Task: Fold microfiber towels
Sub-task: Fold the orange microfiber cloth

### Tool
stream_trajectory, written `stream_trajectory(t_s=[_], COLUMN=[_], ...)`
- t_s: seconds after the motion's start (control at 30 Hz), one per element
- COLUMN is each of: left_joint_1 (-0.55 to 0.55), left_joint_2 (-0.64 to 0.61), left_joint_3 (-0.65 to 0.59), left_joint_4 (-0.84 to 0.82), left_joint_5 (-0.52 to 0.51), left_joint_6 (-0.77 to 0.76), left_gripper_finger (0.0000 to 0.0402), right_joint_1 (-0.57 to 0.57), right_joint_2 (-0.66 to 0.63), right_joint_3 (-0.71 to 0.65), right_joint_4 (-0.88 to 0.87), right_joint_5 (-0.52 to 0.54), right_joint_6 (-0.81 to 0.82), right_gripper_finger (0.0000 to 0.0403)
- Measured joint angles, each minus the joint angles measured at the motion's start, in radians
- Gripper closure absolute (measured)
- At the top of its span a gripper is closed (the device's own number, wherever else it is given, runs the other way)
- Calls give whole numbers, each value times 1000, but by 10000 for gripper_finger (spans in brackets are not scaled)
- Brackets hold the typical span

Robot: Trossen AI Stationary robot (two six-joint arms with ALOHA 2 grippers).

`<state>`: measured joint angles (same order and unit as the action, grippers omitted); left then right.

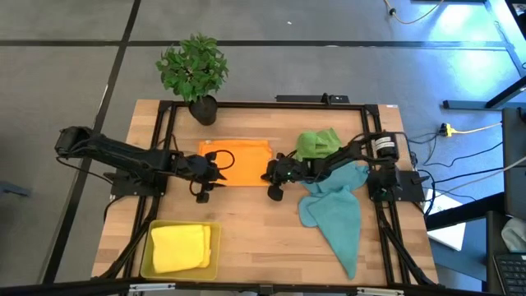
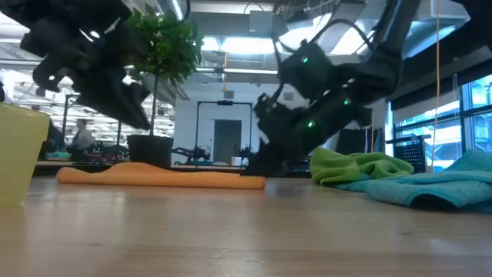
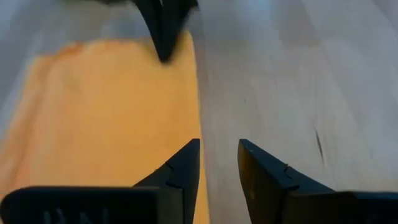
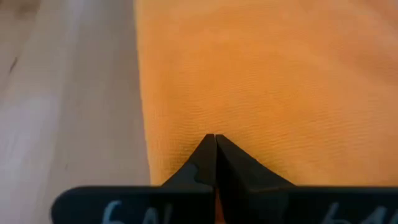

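I see the orange towel lying flat on the table, in front of the plant. My left gripper sits at the left end of the orange towel, over its near edge. Its jaws are spread a little, and nothing is between them. One finger is over the cloth and the other is over bare wood. My right gripper is at the right end of the orange towel. Its jaws are pressed together, with their tips over the cloth, and I cannot tell if they pinch any of it. The green towel lies bunched up just to the right of the orange towel, behind my right arm. A teal towel lies in a loose heap to the right of the orange towel and nearer to me. The yellow towel lies folded in a yellow tray, well apart from the orange towel, at the near left.
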<state>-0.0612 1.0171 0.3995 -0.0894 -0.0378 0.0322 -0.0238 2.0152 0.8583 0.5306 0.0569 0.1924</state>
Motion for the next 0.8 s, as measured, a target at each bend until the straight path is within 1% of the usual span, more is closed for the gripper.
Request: stream_trajectory(t_s=[0.13, 0.2, 0.43, 0.53, 0.67, 0.8], left_joint_1=[0, 0, 0, 1, 17, 53], left_joint_2=[-36, -44, -43, -43, -43, -43], left_joint_3=[-1, -3, -5, -5, -5, -5], left_joint_4=[-31, -64, -178, -187, -189, -192], left_joint_5=[-9, -25, -182, -228, -235, -256], left_joint_6=[4, -2, -66, -75, -75, -75], left_gripper_finger=[302, 302, 302, 302, 302, 302], right_joint_1=[6, 16, 92, 128, 164, 184], right_joint_2=[24, 19, -6, -9, -16, -48], right_joint_3=[69, 79, 77, 76, 75, 72], right_joint_4=[-120, -163, -257, -269, -279, -344], right_joint_5=[-24, -23, -62, -68, -114, -116], right_joint_6=[-5, 15, 114, 147, 181, 200], right_gripper_finger=[396, 396, 399, 400, 398, 398])
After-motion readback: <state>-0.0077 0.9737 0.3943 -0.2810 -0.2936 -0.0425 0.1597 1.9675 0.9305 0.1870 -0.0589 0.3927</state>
